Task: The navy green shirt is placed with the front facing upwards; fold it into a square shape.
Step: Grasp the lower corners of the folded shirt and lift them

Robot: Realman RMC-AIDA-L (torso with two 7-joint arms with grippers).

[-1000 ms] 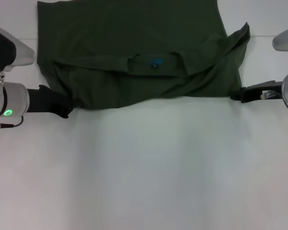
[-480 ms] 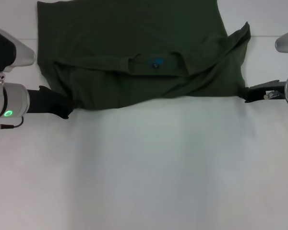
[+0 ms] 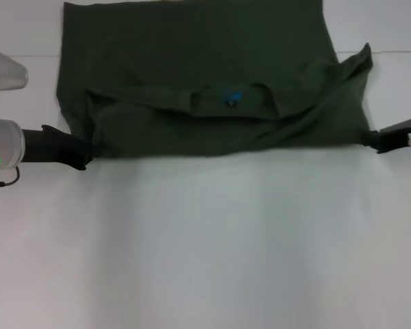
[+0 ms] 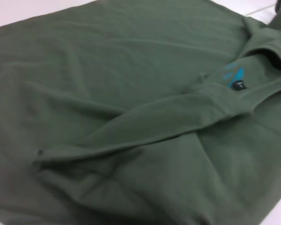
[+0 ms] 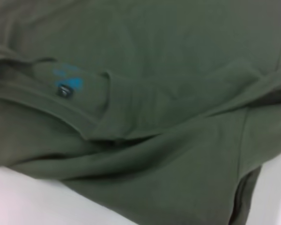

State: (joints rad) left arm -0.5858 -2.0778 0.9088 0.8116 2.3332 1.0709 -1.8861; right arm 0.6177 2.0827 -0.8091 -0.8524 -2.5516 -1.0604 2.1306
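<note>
Apparently both grippers — left gripper (image 3: pixel 84 152), right gripper (image 3: pixel 371 139) — pinch the navy green shirt (image 3: pixel 205 75).

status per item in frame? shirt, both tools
navy green shirt: folded over itself, wrinkled, flat on the table, neck label up.
left tool: at the shirt's near left corner.
right tool: at the shirt's near right corner.

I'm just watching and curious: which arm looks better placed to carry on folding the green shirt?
Probably either one. The left end effector sits right at the near left corner of the navy green shirt, touching the cloth. The right end effector is at the frame's edge, pinching the near right corner.
</note>
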